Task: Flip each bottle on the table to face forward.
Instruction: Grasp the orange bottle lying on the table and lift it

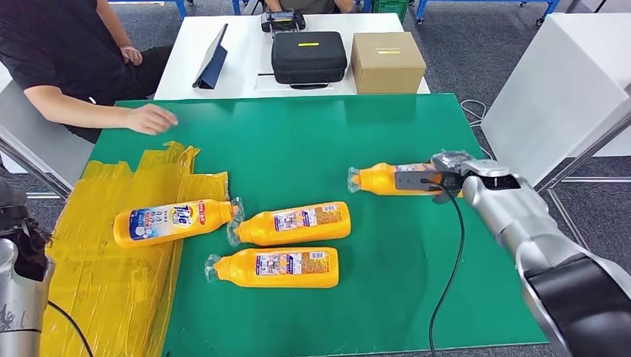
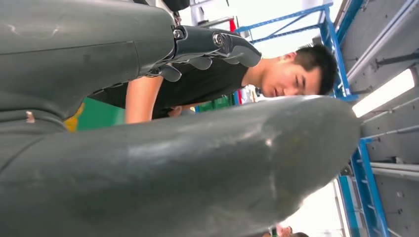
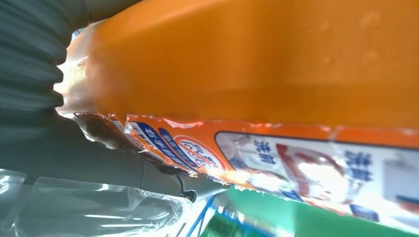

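Several orange bottles lie on the green table (image 1: 298, 134). The leftmost bottle (image 1: 173, 221) shows its blue front label. Two bottles (image 1: 296, 224) (image 1: 277, 267) in the middle lie with small-print back labels up. My right hand (image 1: 439, 178) grips a fourth bottle (image 1: 378, 179) at the right, cap pointing left; the right wrist view has this bottle (image 3: 276, 64) close up, its label edge toward the table. My left hand (image 2: 217, 47) hangs off the table's left, fingers curled, holding nothing; the thick thumb (image 2: 197, 168) crosses that view.
A person (image 1: 67, 59) sits at the far left with a hand (image 1: 151, 118) resting on the green table. Yellow plastic sheeting (image 1: 104, 275) covers the table's left side. Behind stands a white table with a tablet (image 1: 212, 56), black case (image 1: 308, 57) and cardboard box (image 1: 387, 62).
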Robot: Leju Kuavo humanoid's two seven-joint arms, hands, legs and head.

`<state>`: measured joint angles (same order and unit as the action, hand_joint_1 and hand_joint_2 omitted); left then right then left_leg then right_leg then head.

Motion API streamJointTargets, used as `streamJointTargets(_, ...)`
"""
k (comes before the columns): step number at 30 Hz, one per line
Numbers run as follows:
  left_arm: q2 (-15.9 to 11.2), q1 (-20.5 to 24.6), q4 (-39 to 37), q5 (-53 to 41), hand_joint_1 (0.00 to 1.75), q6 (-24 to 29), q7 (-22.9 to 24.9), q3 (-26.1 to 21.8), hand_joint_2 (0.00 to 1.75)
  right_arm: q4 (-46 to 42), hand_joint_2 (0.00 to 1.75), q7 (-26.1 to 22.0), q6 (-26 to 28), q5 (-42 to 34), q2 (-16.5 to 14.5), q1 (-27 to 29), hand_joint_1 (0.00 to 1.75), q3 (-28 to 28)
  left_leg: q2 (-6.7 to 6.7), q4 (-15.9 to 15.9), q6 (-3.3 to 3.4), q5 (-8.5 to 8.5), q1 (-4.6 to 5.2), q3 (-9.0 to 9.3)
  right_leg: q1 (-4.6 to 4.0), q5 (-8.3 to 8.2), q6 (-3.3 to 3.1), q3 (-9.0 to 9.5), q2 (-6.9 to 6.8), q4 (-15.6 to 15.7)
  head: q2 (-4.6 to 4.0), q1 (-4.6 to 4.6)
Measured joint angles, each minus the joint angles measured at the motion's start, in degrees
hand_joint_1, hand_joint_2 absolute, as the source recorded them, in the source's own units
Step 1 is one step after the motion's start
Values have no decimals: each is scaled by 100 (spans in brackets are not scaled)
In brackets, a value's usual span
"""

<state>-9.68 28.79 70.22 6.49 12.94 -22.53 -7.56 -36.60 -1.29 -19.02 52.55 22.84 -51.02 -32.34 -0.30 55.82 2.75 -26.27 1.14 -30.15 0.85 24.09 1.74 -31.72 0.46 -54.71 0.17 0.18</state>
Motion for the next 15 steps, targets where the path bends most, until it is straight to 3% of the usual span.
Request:
streamJointTargets(3, -35, -175, 141, 97, 0, -33, 23, -113, 0, -753, 175, 191, -114, 111, 62, -189, 175, 452, 4, 0, 0, 0, 0, -2, 3, 0, 0, -6, 3, -1, 0, 1)
streamJointTargets(7, -26, -355, 329, 281, 0, -287, 122, -181, 0, -1468, 175, 357, -52, 210, -91, -345, 175, 946, -8, 0, -1, 0, -2, -1, 0, 1, 0, -8, 0, -1, 1, 0)
streamJointTargets(15, 2, -457, 515, 363, 0, -399, 165, -194, 0, -2041, 175, 405, -1, 261, -296, -354, 175, 1321, -10, 1, -1, 3, -2, -3, -4, 0, 0, -8, -2, -2, 1, 0)
